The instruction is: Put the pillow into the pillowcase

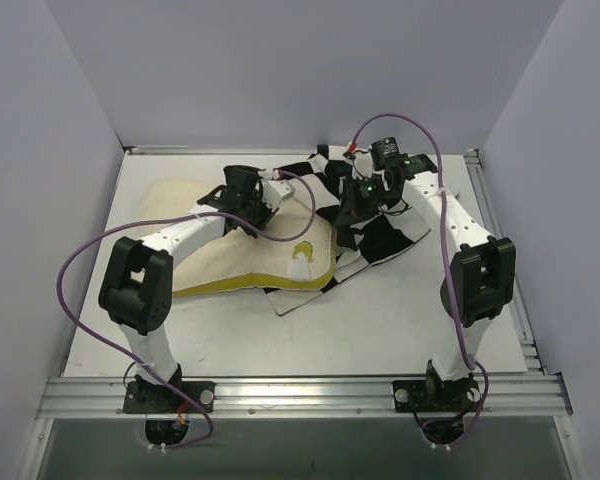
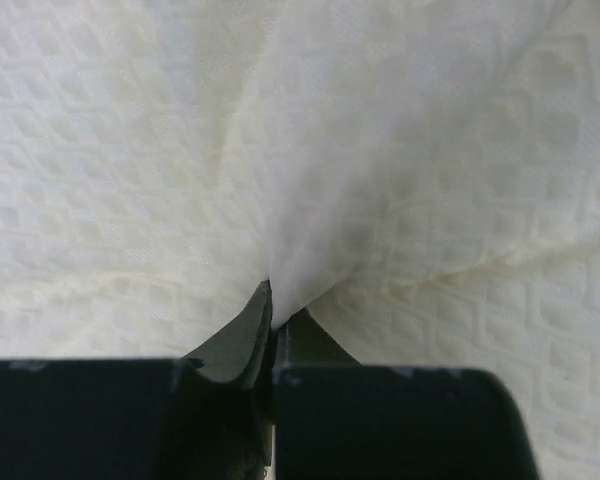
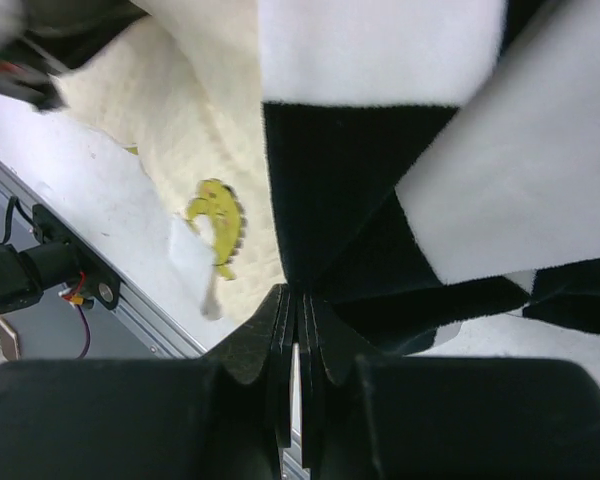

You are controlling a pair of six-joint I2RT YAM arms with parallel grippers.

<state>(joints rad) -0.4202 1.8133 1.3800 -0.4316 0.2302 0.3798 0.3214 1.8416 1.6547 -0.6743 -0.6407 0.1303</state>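
Note:
The cream quilted pillow (image 1: 195, 235) lies at the left and middle of the table, its yellow edge toward the front, its yellow-green logo (image 1: 303, 249) and white tag at the right corner. The black-and-white checkered pillowcase (image 1: 385, 232) lies bunched at its right end. My left gripper (image 1: 248, 197) is shut on a pinched fold of the pillow's cover (image 2: 300, 200). My right gripper (image 1: 358, 203) is shut on a fold of the pillowcase (image 3: 350, 200) and holds it lifted. The right wrist view also shows the pillow (image 3: 195, 120) and its logo (image 3: 218, 218) below.
The white table (image 1: 380, 330) has grey walls on three sides. An aluminium rail (image 1: 300, 392) runs along the near edge with both arm bases on it. Purple cables loop off each arm.

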